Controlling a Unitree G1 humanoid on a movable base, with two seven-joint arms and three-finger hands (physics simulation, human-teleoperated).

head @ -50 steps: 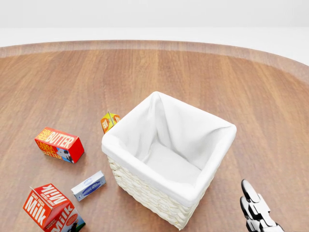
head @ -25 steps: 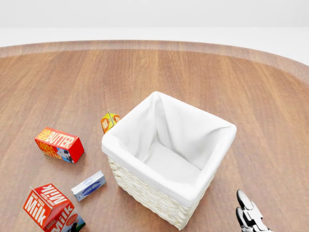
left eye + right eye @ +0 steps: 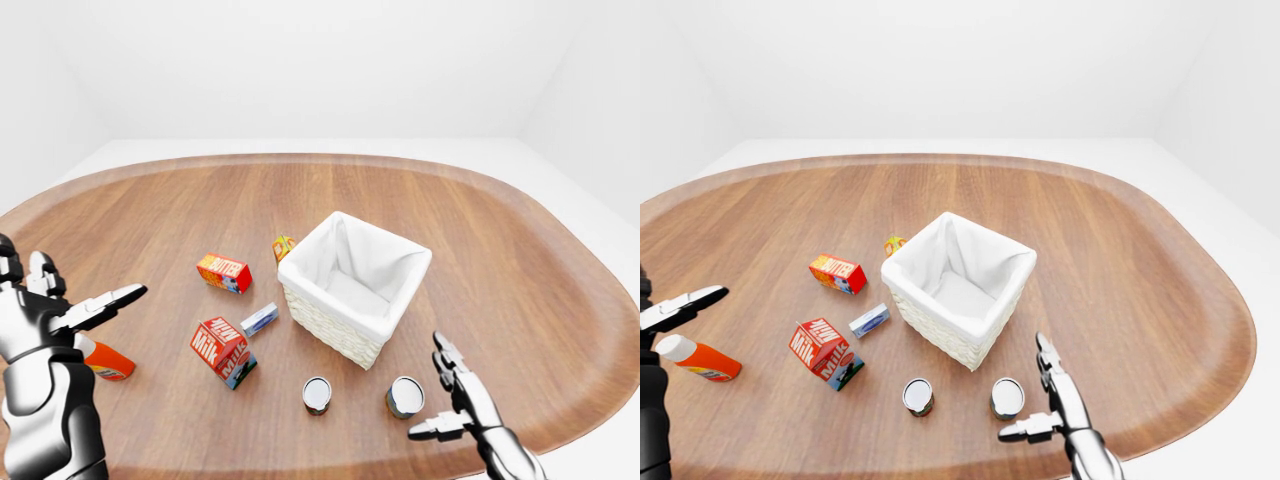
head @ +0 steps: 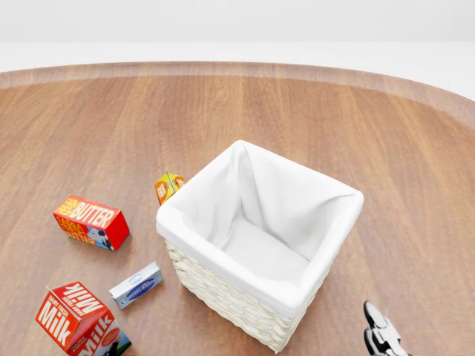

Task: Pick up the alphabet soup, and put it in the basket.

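Observation:
Two upright cans stand on the wooden table below the basket in the left-eye view, one at the left (image 3: 317, 394) and one at the right (image 3: 404, 397). I cannot tell which is the alphabet soup. The white-lined wicker basket (image 3: 325, 325) stands mid-table and is empty; it fills the middle of the head view (image 4: 223, 261). My right hand (image 3: 440, 395) is open just right of the right can, not touching it; only its fingertips (image 4: 377, 326) show in the head view. My left hand (image 3: 70, 295) is open and empty at the far left.
Left of the basket lie a butter box (image 3: 224, 272), a milk carton (image 3: 223, 351), a small blue-white box (image 3: 259, 319) and a small orange carton (image 3: 284, 246). An orange bottle (image 3: 698, 357) lies under my left hand. The table edge curves close behind my right hand.
In the head view my right hand has sunk toward the bottom edge, so less of it shows. The basket and boxes have not moved.

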